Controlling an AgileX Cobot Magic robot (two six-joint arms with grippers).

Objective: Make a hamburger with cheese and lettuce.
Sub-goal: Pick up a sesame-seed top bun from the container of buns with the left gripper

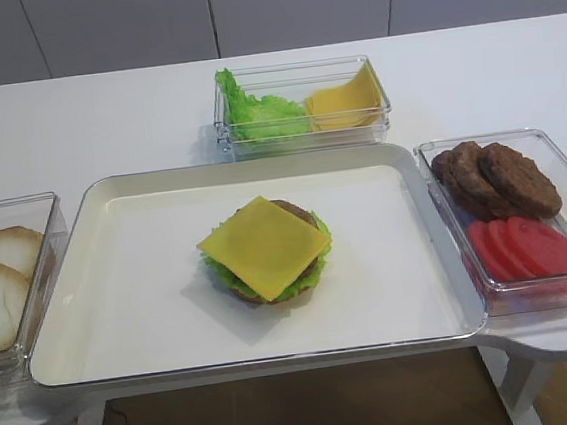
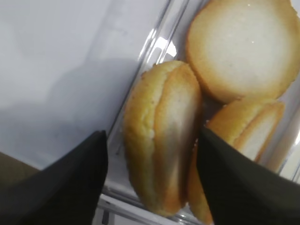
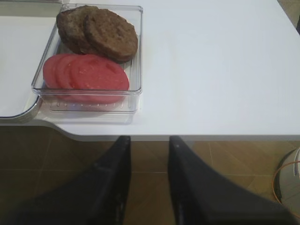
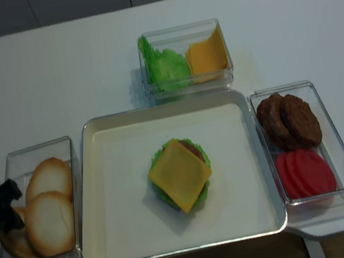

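Left gripper [image 2: 152, 159], a pair of dark fingers spread wide, was seen straddling a pale golden bun half [image 2: 161, 140] standing on edge in the clear plastic bun box [image 4: 44, 208]; whether the fingers had yet touched the bread could not be told, so no firm hold could be claimed. Just beyond the fingers a flat round bun half [image 2: 243, 47] lay face up, and to the gripper's right a third half [image 2: 248, 129] leaned close against the straddled one. Well off to the gripper's right, in the middle of the white rectangular tray [image 1: 130, 288], the unfinished hamburger [image 1: 265, 249] was set: a brown patty, the frilly green lettuce [image 1: 221, 275] showing as a rim, and the square yellow cheese [image 1: 264, 247] laid on top with its corners jutting out; no top bun was on it yet. The right gripper [image 3: 149, 154] hung with a narrow gap between its fingers and nothing in it, over the floor short of the table edge, near the clear box of brown patties [image 3: 98, 30] and red tomato slices [image 3: 86, 75]. Several slips were judged possible: an edge-standing bun could be tipped or squeezed out sideways if closed on off-centre, the leaning neighbour could be dragged up with it, the box wall could be caught by the left finger, and a skewed release could shove the cheese off the stack.
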